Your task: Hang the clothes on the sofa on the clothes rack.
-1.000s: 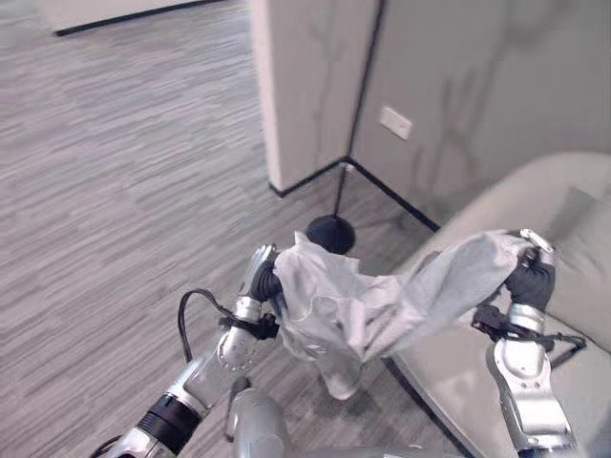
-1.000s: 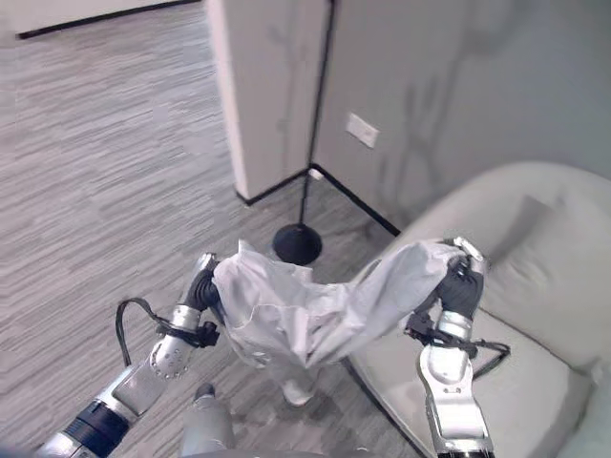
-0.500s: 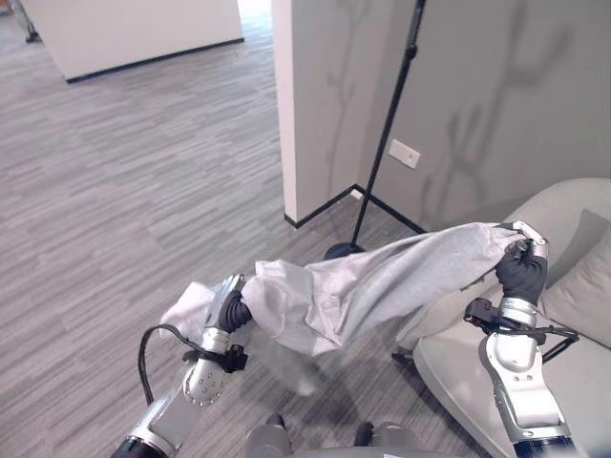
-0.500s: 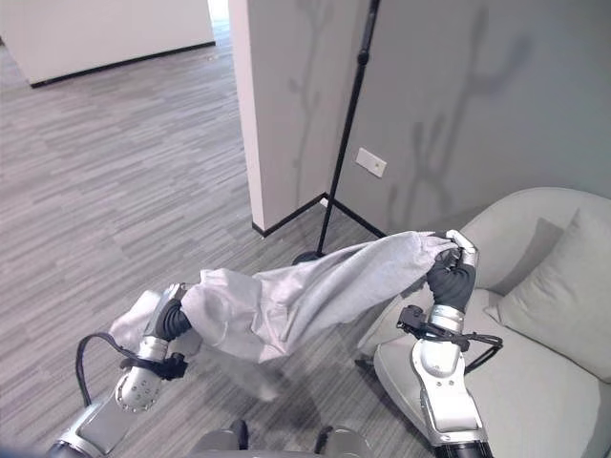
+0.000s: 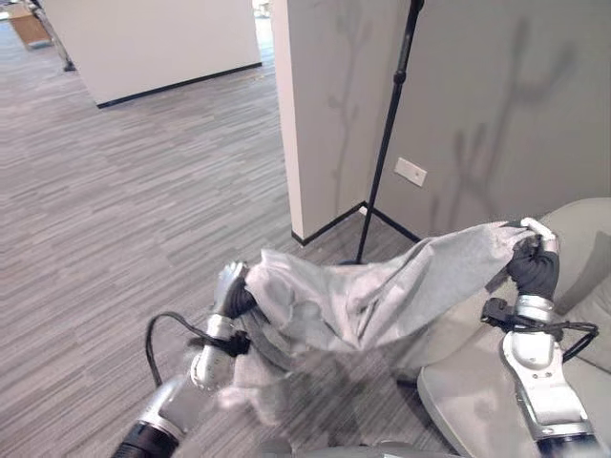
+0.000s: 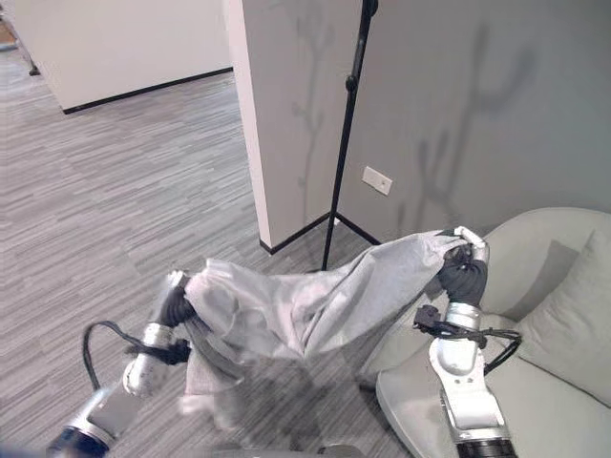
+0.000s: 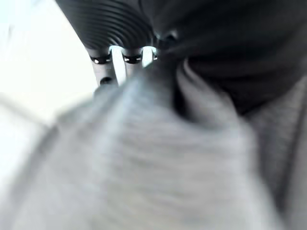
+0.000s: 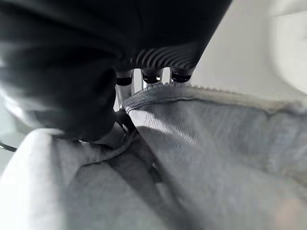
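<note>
- The grey garment is hanging in the air, stretched between both hands, above the floor and beside the sofa.
- The left hand is clenching the garment's lower end.
- The right hand is gripping its raised end.
- The rack pole is standing behind, by the wall corner.

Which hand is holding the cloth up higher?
The right hand, beside the sofa, grips the grey garment higher; the left hand holds its end lower.
</note>
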`<state>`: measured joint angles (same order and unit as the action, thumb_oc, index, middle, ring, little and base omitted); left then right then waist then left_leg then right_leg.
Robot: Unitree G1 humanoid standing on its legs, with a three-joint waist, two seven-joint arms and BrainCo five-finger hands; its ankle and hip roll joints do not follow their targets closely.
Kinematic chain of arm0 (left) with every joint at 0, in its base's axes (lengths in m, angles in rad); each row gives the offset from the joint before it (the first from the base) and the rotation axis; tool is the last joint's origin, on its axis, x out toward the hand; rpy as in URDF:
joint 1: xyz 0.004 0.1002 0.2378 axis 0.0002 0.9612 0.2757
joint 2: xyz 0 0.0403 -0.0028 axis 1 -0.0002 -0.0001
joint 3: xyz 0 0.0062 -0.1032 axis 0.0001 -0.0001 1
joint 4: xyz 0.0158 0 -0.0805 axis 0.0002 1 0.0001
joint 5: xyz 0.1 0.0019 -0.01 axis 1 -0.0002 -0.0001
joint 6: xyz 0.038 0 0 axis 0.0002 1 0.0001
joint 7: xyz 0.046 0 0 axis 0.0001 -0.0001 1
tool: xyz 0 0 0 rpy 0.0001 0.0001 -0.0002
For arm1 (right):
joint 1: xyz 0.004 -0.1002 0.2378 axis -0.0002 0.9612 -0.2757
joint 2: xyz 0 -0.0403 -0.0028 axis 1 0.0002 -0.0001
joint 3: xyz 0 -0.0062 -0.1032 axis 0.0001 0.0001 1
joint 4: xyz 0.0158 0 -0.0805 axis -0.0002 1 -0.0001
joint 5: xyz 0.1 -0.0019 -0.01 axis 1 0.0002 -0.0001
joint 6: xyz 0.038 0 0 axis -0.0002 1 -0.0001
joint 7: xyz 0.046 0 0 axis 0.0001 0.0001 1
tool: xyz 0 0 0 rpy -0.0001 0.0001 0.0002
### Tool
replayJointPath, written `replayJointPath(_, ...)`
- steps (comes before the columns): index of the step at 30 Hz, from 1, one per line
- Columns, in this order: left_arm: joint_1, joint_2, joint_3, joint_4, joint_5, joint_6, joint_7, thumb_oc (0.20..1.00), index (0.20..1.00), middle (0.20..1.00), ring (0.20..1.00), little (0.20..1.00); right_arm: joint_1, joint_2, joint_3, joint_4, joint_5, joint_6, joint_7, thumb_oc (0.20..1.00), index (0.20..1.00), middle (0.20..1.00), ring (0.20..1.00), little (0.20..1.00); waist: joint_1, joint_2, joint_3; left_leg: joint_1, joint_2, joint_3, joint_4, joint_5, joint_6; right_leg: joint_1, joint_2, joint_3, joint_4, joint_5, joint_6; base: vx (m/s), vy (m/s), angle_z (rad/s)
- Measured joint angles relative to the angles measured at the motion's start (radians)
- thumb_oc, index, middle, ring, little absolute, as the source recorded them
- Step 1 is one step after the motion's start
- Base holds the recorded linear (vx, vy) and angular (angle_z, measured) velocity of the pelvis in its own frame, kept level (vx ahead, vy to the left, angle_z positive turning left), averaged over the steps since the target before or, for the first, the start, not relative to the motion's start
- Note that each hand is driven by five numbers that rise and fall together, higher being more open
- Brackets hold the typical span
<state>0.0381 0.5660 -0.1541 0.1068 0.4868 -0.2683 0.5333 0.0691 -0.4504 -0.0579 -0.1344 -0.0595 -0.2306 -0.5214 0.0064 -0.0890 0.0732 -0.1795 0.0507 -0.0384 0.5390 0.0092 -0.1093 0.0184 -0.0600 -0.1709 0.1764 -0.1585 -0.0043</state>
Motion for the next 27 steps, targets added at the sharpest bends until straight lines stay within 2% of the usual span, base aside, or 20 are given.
replayJointPath(1, -0.005, -0.004, 0.049, -0.023, 0.027, 0.005, 0.024, 0.200, 0.200, 0.200, 0.200, 0.200, -0.017, -0.021, -0.018, 0.009, -0.037, 0.004, -0.010, 0.200, 0.200, 0.200, 0.200, 0.200, 0.000, -0.002, 0.007, -0.034, 0.012, 0.009, 0.052, 0.013, 0.009, 0.019, 0.007, -0.003, -0.012, -0.002, -0.017, 0.27, 0.048, 0.16)
replayJointPath(2, -0.020, 0.001, 0.099, -0.042, 0.074, 0.012, 0.061, 0.200, 0.200, 0.200, 0.200, 0.200, -0.029, -0.043, -0.048, 0.009, -0.092, 0.014, -0.032, 0.200, 0.200, 0.200, 0.200, 0.200, 0.007, -0.003, 0.010, -0.064, 0.028, 0.052, 0.069, -0.021, 0.041, 0.041, 0.014, -0.004, -0.046, 0.004, -0.015, 0.16, 0.050, 0.10)
replayJointPath(3, -0.037, 0.009, 0.122, -0.056, 0.101, 0.025, 0.083, 0.200, 0.200, 0.200, 0.200, 0.200, -0.049, -0.061, -0.064, 0.008, -0.126, 0.025, -0.048, 0.200, 0.200, 0.200, 0.200, 0.200, 0.009, -0.006, 0.010, -0.060, 0.024, 0.071, 0.011, -0.039, 0.059, 0.049, 0.015, -0.007, -0.061, 0.031, -0.011, 0.27, 0.107, -0.08)
replayJointPath(4, -0.060, 0.017, 0.135, -0.076, 0.124, 0.033, 0.119, 0.200, 0.200, 0.200, 0.200, 0.200, -0.089, -0.085, -0.083, 0.008, -0.158, 0.028, -0.070, 0.200, 0.200, 0.200, 0.200, 0.200, 0.017, 0.001, 0.009, -0.052, 0.021, 0.073, -0.082, -0.037, 0.060, 0.040, 0.017, -0.009, -0.060, 0.044, -0.033, 0.20, 0.077, -0.10)
replayJointPath(5, -0.080, 0.027, 0.134, -0.089, 0.133, 0.037, 0.134, 0.200, 0.200, 0.200, 0.200, 0.200, -0.122, -0.095, -0.076, 0.016, -0.176, 0.031, -0.093, 0.200, 0.200, 0.200, 0.200, 0.200, 0.022, 0.013, 0.009, -0.063, 0.008, 0.071, -0.106, -0.041, 0.057, 0.064, 0.029, 0.008, -0.081, 0.024, -0.008, 0.43, 0.161, -0.13)
replayJointPath(7, -0.162, 0.045, 0.116, -0.097, 0.167, 0.040, 0.143, 0.200, 0.200, 0.200, 0.200, 0.200, -0.187, -0.116, -0.073, 0.043, -0.212, 0.041, -0.120, 0.200, 0.200, 0.200, 0.200, 0.200, 0.027, 0.017, 0.008, -0.036, -0.012, 0.050, -0.267, -0.027, 0.058, 0.064, 0.030, 0.007, -0.087, 0.053, -0.029, 0.38, 0.112, -0.13)
replayJointPath(8, -0.224, 0.072, 0.095, -0.095, 0.187, 0.042, 0.152, 0.200, 0.200, 0.200, 0.200, 0.200, -0.255, -0.140, -0.040, 0.097, -0.253, 0.052, -0.159, 0.200, 0.200, 0.200, 0.200, 0.200, 0.038, 0.015, 0.009, -0.048, -0.052, -0.020, -0.348, -0.033, 0.055, 0.088, 0.039, 0.044, -0.129, 0.056, -0.029, 0.21, 0.029, -0.46)
replayJointPath(10, -0.389, 0.103, 0.031, -0.057, 0.213, 0.039, 0.156, 0.200, 0.200, 0.200, 0.200, 0.200, -0.402, -0.205, -0.017, 0.208, -0.298, 0.077, -0.186, 0.200, 0.200, 0.200, 0.200, 0.200, 0.062, 0.016, 0.014, -0.077, -0.068, -0.065, -0.509, 0.012, 0.043, 0.109, 0.045, 0.057, -0.169, 0.081, -0.017, 0.28, 0.049, -0.43)
replayJointPath(11, -0.427, 0.108, 0.016, -0.051, 0.213, 0.041, 0.161, 0.200, 0.200, 0.200, 0.200, 0.200, -0.439, -0.214, -0.012, 0.226, -0.306, 0.089, -0.200, 0.200, 0.200, 0.200, 0.200, 0.200, 0.061, 0.015, 0.015, -0.088, -0.073, -0.070, -0.524, 0.021, 0.046, 0.131, 0.048, 0.076, -0.177, 0.062, -0.004, 0.40, 0.102, -0.33)
replayJointPath(14, -0.483, 0.152, -0.034, -0.059, 0.236, 0.042, 0.165, 0.200, 0.200, 0.200, 0.200, 0.200, -0.503, -0.270, 0.010, 0.261, -0.342, 0.113, -0.229, 0.200, 0.200, 0.200, 0.200, 0.200, 0.076, 0.026, 0.012, -0.073, -0.057, -0.080, -0.490, 0.019, 0.051, 0.198, 0.049, 0.105, -0.196, 0.038, 0.000, 0.30, 0.109, -0.49)
replayJointPath(15, -0.485, 0.182, -0.055, -0.072, 0.241, 0.035, 0.162, 0.200, 0.200, 0.200, 0.200, 0.200, -0.508, -0.321, 0.006, 0.253, -0.369, 0.132, -0.239, 0.200, 0.200, 0.200, 0.200, 0.200, 0.073, 0.051, -0.012, -0.056, -0.045, -0.074, -0.447, 0.043, 0.061, 0.224, 0.052, 0.130, -0.177, -0.015, 0.031, 0.34, 0.146, -0.42)
replayJointPath(16, -0.486, 0.188, -0.057, -0.067, 0.241, 0.033, 0.161, 0.200, 0.200, 0.200, 0.200, 0.200, -0.510, -0.331, 0.007, 0.254, -0.381, 0.139, -0.251, 0.200, 0.200, 0.200, 0.200, 0.200, 0.068, 0.035, -0.020, -0.043, -0.069, -0.058, -0.439, 0.067, 0.071, 0.227, 0.018, 0.139, -0.155, -0.052, 0.044, 0.41, 0.188, -0.56)
replayJointPath(18, -0.510, 0.265, -0.102, -0.063, 0.242, 0.037, 0.150, 0.200, 0.200, 0.200, 0.200, 0.200, -0.574, -0.367, 0.055, 0.308, -0.414, 0.158, -0.255, 0.200, 0.200, 0.200, 0.200, 0.200, 0.072, -0.004, -0.041, -0.021, -0.133, -0.007, -0.430, 0.065, 0.084, 0.237, -0.062, 0.163, -0.115, -0.079, 0.089, 0.28, 0.148, -0.47)
replayJointPath(19, -0.543, 0.295, -0.122, -0.062, 0.242, 0.037, 0.146, 0.200, 0.200, 0.200, 0.200, 0.200, -0.605, -0.386, 0.067, 0.336, -0.425, 0.160, -0.257, 0.200, 0.200, 0.200, 0.200, 0.200, 0.072, -0.006, -0.042, -0.004, -0.157, -0.004, -0.435, 0.075, 0.119, 0.237, -0.086, 0.154, -0.087, -0.083, 0.097, 0.25, 0.153, -0.26)
replayJointPath(20, -0.572, 0.305, -0.124, -0.059, 0.241, 0.035, 0.143, 0.200, 0.200, 0.200, 0.200, 0.200, -0.628, -0.394, 0.080, 0.358, -0.434, 0.173, -0.260, 0.200, 0.200, 0.200, 0.200, 0.200, 0.072, -0.005, -0.042, 0.013, -0.171, 0.000, -0.438, 0.067, 0.136, 0.232, -0.101, 0.155, -0.047, -0.083, 0.101, 0.21, 0.172, -0.13)
replayJointPath(23, -0.713, 0.340, -0.140, -0.034, 0.241, 0.043, 0.148, 0.200, 0.200, 0.200, 0.200, 0.200, -0.698, -0.417, 0.125, 0.465, -0.472, 0.226, -0.269, 0.200, 0.200, 0.200, 0.200, 0.200, 0.075, -0.006, -0.048, 0.102, -0.194, 0.009, -0.478, 0.060, 0.195, 0.143, -0.131, 0.159, 0.207, -0.086, 0.182, 0.13, 0.197, -0.06)
replayJointPath(24, -0.760, 0.351, -0.164, -0.012, 0.240, 0.050, 0.156, 0.200, 0.200, 0.200, 0.200, 0.200, -0.730, -0.426, 0.141, 0.499, -0.472, 0.236, -0.269, 0.200, 0.200, 0.200, 0.200, 0.200, 0.076, -0.007, -0.049, 0.114, -0.202, 0.011, -0.484, 0.052, 0.205, 0.112, -0.143, 0.155, 0.288, -0.069, 0.201, 0.03, 0.195, -0.02)
replayJointPath(25, -0.826, 0.358, -0.203, 0.035, 0.239, 0.068, 0.171, 0.200, 0.200, 0.200, 0.200, 0.200, -0.793, -0.442, 0.176, 0.552, -0.470, 0.250, -0.279, 0.200, 0.200, 0.200, 0.200, 0.200, 0.075, 0.002, -0.045, 0.130, -0.211, 0.018, -0.487, 0.055, 0.244, 0.038, -0.161, 0.153, 0.447, -0.034, 0.217, 0.11, 0.160, 0.17)
replayJointPath(26, -0.879, 0.356, -0.251, 0.069, 0.239, 0.091, 0.174, 0.200, 0.200, 0.200, 0.200, 0.200, -0.846, -0.462, 0.208, 0.617, -0.470, 0.268, -0.292, 0.200, 0.200, 0.200, 0.200, 0.200, 0.074, 0.025, -0.041, 0.153, -0.217, 0.007, -0.486, 0.059, 0.253, -0.018, -0.176, 0.130, 0.573, -0.031, 0.204, 0.15, 0.120, 0.28)
replayJointPath(27, -0.894, 0.355, -0.267, 0.070, 0.240, 0.096, 0.176, 0.200, 0.200, 0.200, 0.200, 0.200, -0.855, -0.469, 0.209, 0.638, -0.468, 0.274, -0.303, 0.200, 0.200, 0.200, 0.200, 0.200, 0.068, 0.039, -0.040, 0.166, -0.216, -0.005, -0.486, 0.051, 0.260, -0.043, -0.175, 0.121, 0.594, -0.028, 0.204, 0.21, 0.070, 0.28)
